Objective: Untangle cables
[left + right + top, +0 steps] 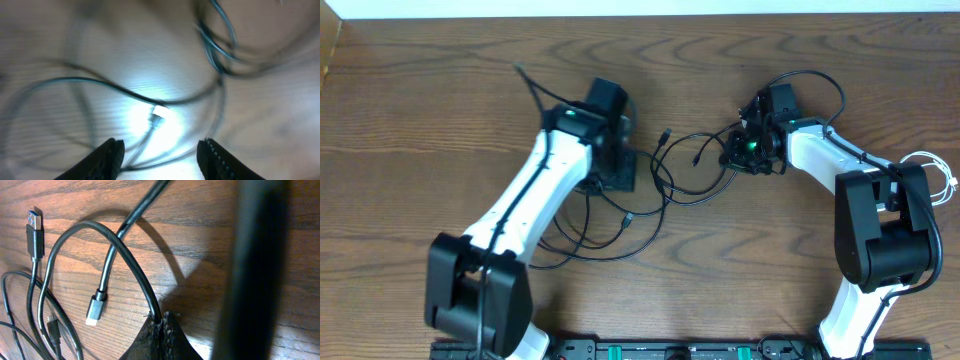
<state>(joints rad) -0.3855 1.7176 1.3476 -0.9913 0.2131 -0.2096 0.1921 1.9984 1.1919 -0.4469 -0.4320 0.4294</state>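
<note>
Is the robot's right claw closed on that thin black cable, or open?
Shut on it. The right gripper has its dark fingertips pressed together, with the thin black cable pinched between them.

Black cable [628, 218] looped centre, white cable [942, 178] right

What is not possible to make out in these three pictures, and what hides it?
Left wrist view: blur and glare smear the cables; the type of the plug is unreadable.
Overhead view: the white cable is tiny, at the frame edge, partly behind the right arm.
Right wrist view: a dark blurred band close to the lens hides the table behind; the black cable in the right gripper leaves the frame.
</note>
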